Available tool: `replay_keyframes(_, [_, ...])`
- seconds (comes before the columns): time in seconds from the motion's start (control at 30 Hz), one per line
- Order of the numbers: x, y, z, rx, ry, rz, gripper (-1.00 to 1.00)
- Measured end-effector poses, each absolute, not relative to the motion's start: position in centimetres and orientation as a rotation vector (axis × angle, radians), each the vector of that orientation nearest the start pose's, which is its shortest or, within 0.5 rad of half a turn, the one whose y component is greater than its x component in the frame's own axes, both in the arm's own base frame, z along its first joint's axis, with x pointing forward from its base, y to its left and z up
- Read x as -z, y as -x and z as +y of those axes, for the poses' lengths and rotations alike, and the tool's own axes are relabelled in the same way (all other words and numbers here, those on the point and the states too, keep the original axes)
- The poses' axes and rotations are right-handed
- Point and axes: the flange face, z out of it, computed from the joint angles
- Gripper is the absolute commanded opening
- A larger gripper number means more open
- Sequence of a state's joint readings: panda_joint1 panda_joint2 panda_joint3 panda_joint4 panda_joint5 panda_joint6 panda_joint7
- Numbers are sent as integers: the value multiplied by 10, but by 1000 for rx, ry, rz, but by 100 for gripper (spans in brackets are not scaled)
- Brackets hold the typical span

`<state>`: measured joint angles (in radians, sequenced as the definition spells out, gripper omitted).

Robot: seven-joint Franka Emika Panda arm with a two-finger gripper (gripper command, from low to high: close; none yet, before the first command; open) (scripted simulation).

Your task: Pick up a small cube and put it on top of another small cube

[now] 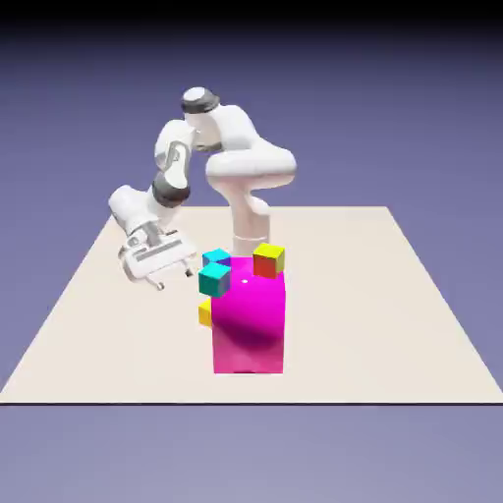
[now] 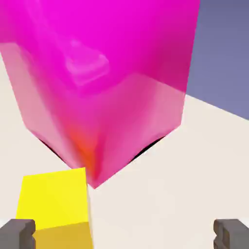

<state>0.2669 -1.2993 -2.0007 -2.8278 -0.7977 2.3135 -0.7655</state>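
Small cube [image 2: 53, 197] just ahead of the wide-open, empty gripper [image 2: 124, 233] (seemingly nearer one finger).

Big block [image 1: 250, 329] magenta, glossy. Small cube [image 2: 56, 202] yellow. Two cubes [image 1: 214, 273] teal, another [image 1: 268, 260] red-orange with yellow top. Desk [image 1: 393, 324] cream; arm [image 1: 241, 162] white.

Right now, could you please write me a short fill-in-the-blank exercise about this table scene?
1. The big glossy block is coloured ____.
2. The pincer is ____, holding nothing.
3. In the hand view, the tiny yellow cube lies nearest the ____ fingertip.

Missing words: magenta; open; left
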Motion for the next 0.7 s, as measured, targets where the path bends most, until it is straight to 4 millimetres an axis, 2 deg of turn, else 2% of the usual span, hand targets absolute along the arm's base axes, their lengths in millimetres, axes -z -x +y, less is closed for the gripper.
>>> replay_keyframes(0.1, [-129, -180, -211, 815, 2213, -184, 0])
replay_keyframes(0.17, [-125, -180, -207, 816, 2201, -197, 0])
replay_keyframes(0.33, [-84, -203, -176, 817, 2202, -196, 0])
replay_keyframes(0.37, [-80, -205, -172, 816, 2201, -197, -100])
replay_keyframes(0.43, [-80, -205, -172, 815, 2201, -197, -100])
replay_keyframes(0.63, [-125, -180, -214, 802, 2210, -159, -100])
replay_keyframes(0.7, [-141, -189, -228, 796, 2227, -98, -100])
